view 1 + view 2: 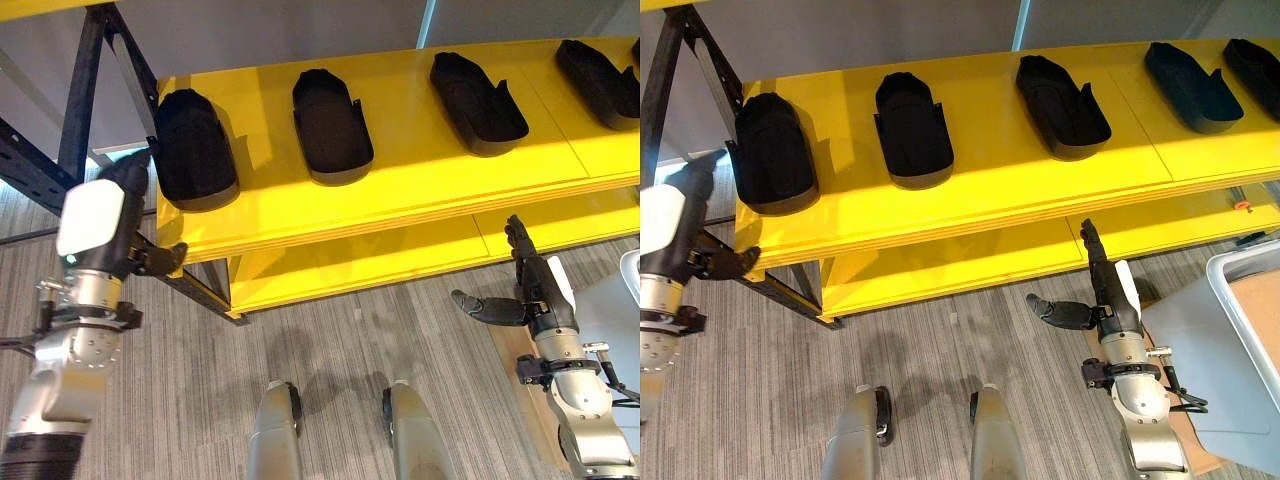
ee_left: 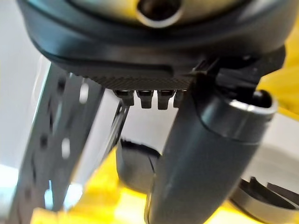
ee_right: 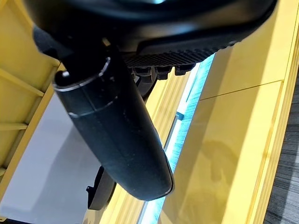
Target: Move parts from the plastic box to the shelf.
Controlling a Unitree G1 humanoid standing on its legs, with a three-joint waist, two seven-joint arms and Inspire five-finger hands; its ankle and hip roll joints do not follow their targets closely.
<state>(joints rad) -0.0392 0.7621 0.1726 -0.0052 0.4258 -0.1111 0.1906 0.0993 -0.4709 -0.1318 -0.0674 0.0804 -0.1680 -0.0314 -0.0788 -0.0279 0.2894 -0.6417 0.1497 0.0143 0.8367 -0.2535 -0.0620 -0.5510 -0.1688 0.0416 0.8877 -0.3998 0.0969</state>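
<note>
Right robot hand [image 1: 1110, 300]: raised in front of the lower shelf board, fingers straight and pointing up, thumb stuck out sideways; released, holding nothing.
Left robot hand [image 1: 110, 215]: lifted at the left end of the shelf, beside the dark metal frame [image 1: 75, 110]; its fingers reach toward the nearest part, and they are spread open.
Floor [image 1: 330, 330]: grey striped carpet, open between the two arms and up to the shelf's front edge.
Plastic box [image 1: 1230, 330]: grey, at the robot's right, just beside the right arm; its inside shows light brown.
Lower shelf board [image 1: 940, 265]: yellow, set back under the upper board, bare along its front edge.
Shelf [image 1: 420, 180]: yellow upper board, its front strip bare from end to end.
Parts [image 1: 330, 125]: black shoe-shaped pieces in a row across the upper board, spaced apart with yellow gaps between; the leftmost part [image 1: 195, 150] lies near the left edge.
</note>
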